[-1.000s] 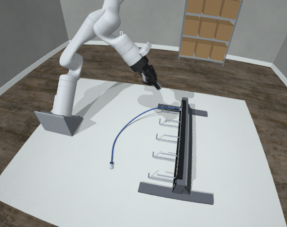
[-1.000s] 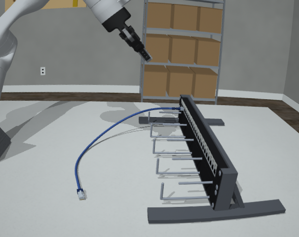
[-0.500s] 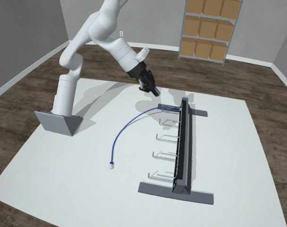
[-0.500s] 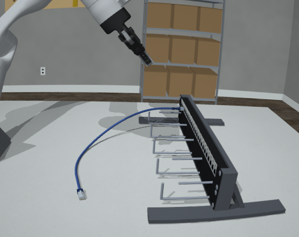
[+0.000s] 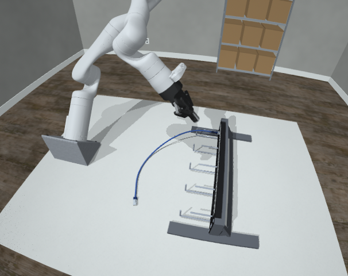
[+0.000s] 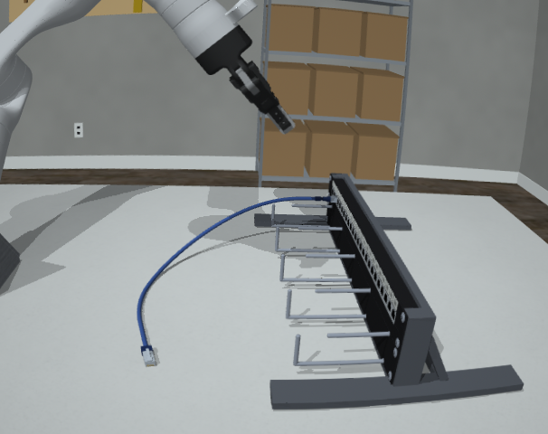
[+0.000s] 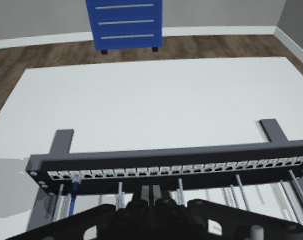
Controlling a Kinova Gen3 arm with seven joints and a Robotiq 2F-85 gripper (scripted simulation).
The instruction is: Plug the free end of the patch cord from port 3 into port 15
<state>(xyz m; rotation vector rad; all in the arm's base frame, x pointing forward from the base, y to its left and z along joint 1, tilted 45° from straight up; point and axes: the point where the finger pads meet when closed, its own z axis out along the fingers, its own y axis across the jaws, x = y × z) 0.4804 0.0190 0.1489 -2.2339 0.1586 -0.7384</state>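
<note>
The rack (image 5: pixel 223 178) (image 6: pixel 412 280) (image 7: pixel 141 152) stands upright on its two feet, its port row facing the arm's side. The blue patch cord (image 5: pixel 158 149) (image 6: pixel 184 242) (image 7: pixel 73 198) is plugged in near the far end of the row and arcs down to the table. Its free end, a clear plug (image 5: pixel 135 201) (image 6: pixel 146 355), lies on the table, well out in front of the rack; it is not in the wrist view. My gripper (image 5: pixel 196 119) (image 6: pixel 287 127) (image 7: pixel 151 197) is shut and empty, in the air above the far part of the rack, near the cord's plugged-in end.
Pairs of thin grey cable guides (image 5: pixel 197 193) (image 6: pixel 327 316) (image 7: pixel 242 192) stick out from the rack's front below the ports. The near foot (image 5: pixel 184 229) (image 6: pixel 321 392) and far foot (image 5: pixel 242 137) (image 6: pixel 395 222) rest on the white table (image 5: pixel 93 232) (image 6: pixel 78 397) (image 7: pixel 156 100).
</note>
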